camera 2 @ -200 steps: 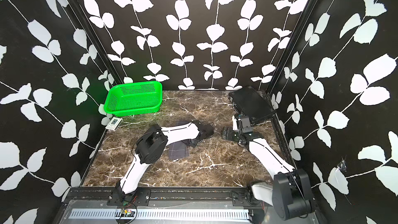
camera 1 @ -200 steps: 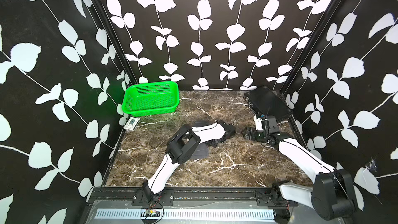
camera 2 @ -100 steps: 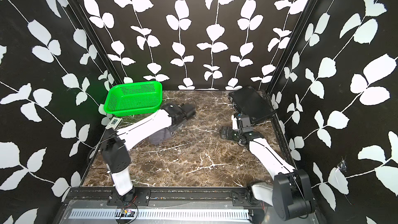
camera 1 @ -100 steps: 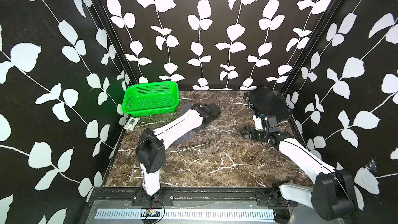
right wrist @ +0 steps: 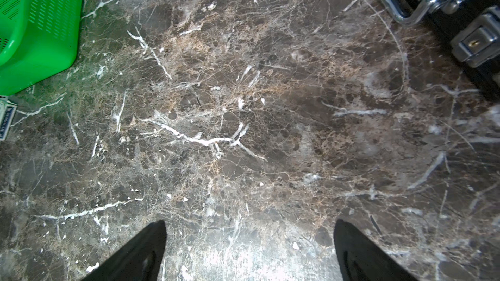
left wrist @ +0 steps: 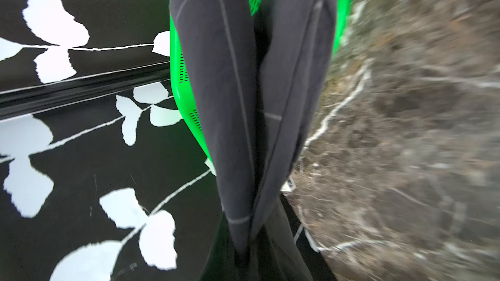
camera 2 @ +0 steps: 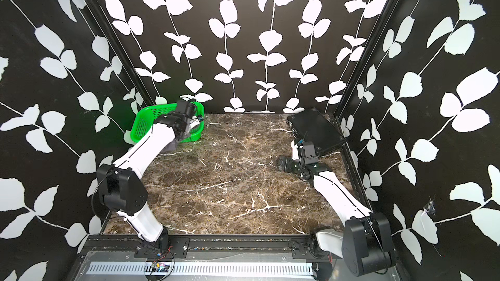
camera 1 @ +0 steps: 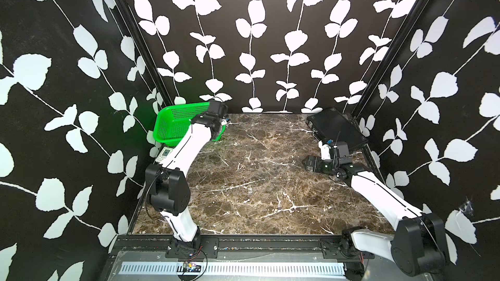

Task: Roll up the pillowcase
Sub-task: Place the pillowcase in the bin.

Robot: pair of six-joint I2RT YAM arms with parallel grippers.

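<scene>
The left gripper (left wrist: 244, 255) clamps the pillowcase (left wrist: 235, 90), which hangs lengthwise from its jaws by the green basket (camera 1: 173, 122); the right gripper (right wrist: 249, 223) stands wide open and empty, well apart.

This is a robot test booth in a lab, not a lived-in room: three walls (camera 1: 257, 36) papered black with white leaf vines, joined by black corner posts (camera 1: 143, 50), box in a small brown marble-patterned tabletop (camera 1: 257, 185). Along the near edge runs a metal rail (camera 1: 270, 245) carrying a white-and-black left arm (camera 1: 189, 144) and right arm (camera 1: 378, 195), with loose wires (camera 1: 189, 265) and a slotted vent strip (camera 1: 243, 268) just in front. The only furnishings are props: a green plastic basket (camera 1: 165, 131) in the far left corner and a black hard case (camera 1: 335, 128) in the far right.
</scene>
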